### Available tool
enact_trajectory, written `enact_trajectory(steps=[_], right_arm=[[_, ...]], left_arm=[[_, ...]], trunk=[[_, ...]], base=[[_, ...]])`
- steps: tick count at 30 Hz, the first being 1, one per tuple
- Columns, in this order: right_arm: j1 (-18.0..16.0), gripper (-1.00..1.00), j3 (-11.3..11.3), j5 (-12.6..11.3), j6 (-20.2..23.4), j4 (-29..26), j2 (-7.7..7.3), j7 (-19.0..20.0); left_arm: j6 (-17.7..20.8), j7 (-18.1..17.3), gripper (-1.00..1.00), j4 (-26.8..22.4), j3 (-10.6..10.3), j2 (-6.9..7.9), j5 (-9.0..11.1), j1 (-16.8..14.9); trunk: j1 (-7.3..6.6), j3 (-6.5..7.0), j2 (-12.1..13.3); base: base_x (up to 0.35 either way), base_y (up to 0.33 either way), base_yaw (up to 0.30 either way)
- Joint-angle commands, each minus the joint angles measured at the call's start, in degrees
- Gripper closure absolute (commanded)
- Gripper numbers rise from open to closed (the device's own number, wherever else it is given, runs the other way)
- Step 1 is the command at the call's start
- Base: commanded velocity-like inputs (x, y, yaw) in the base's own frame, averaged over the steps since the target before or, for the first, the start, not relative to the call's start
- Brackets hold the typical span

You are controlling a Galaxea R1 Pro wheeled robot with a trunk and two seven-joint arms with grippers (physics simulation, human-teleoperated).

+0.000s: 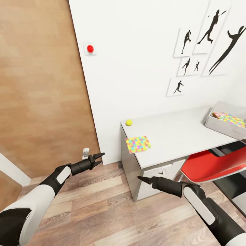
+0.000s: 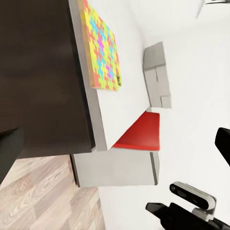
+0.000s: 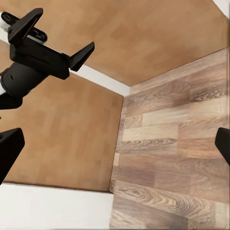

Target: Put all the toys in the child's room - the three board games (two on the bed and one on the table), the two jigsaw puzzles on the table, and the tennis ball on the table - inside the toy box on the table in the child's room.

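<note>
From my head camera I see the long pale grey table [image 1: 177,136] against a white wall. A small yellow-green tennis ball [image 1: 128,122] sits near its left back corner. Just in front of it lies a thin flat jigsaw puzzle [image 1: 138,144] patterned in yellow, green, pink and blue, at the table's left edge. At the far right stands the light grey open toy box [image 1: 223,125], with a second puzzle-patterned rectangle [image 1: 229,119] already inside.

My left gripper [image 1: 99,159] hangs over the wooden floor, fingers spread and empty. My right gripper [image 1: 140,178] is low beside the white drawers; I cannot tell its state.

I judge I should move closer, then lift the puzzle by its edge at the table's left side.
</note>
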Motion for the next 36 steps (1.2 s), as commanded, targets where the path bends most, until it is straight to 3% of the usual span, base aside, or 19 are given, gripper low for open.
enact_trajectory(steps=[1,5,9,17,20,27,32,36], right_arm=[[0.01,-1.00,0.02,-0.43,0.49,-0.38,-0.45,-0.04],[0.21,-1.00,-0.48,-1.55,2.92,-2.12,-2.49,0.06],[0.27,-1.00,-0.79,-3.52,4.38,-3.32,-3.49,0.08],[2.87,-1.00,-2.12,-7.36,5.12,-11.10,-4.02,0.10],[4.80,-1.00,-3.67,-8.23,5.12,-14.59,-4.03,0.10],[8.26,-1.00,-10.35,-10.23,5.03,-17.48,-3.78,1.76],[8.57,-1.00,-12.60,-11.42,5.07,-17.70,-3.74,3.25],[8.62,-1.00,-13.11,-11.64,4.86,-17.73,-3.60,3.55]], left_arm=[[0.39,-0.04,-1.00,0.01,-0.17,0.02,0.38,-0.04],[0.39,-0.02,-1.00,0.01,-0.17,0.01,0.38,-0.03],[0.39,0.03,-1.00,0.01,-0.17,-0.01,0.38,-0.04],[0.39,0.08,-1.00,0.01,-0.19,-0.05,0.38,-0.04],[0.39,0.11,-1.00,0.01,-0.22,-0.12,0.38,-0.04],[0.32,0.21,-1.00,0.01,-0.26,-0.20,0.38,-0.03],[0.31,0.19,-1.00,0.01,-0.26,-0.26,0.38,-0.02],[0.30,0.17,-1.00,0.01,-0.26,-0.27,0.38,-0.03]], trunk=[[0.24,-0.15,-0.46],[1.11,-0.49,-2.07],[1.99,-0.82,-3.67],[3.75,-1.49,-6.88],[4.41,-1.75,-8.08],[5.95,-2.33,-10.89],[7.04,-2.75,-12.90],[7.92,-3.09,-14.50]], base=[[0.000,0.000,0.000],[0.000,0.000,0.000],[0.000,0.000,0.000],[0.000,0.000,0.000],[0.000,0.000,0.000],[0.000,0.000,0.000],[0.000,0.000,0.000],[0.000,0.000,0.000]])
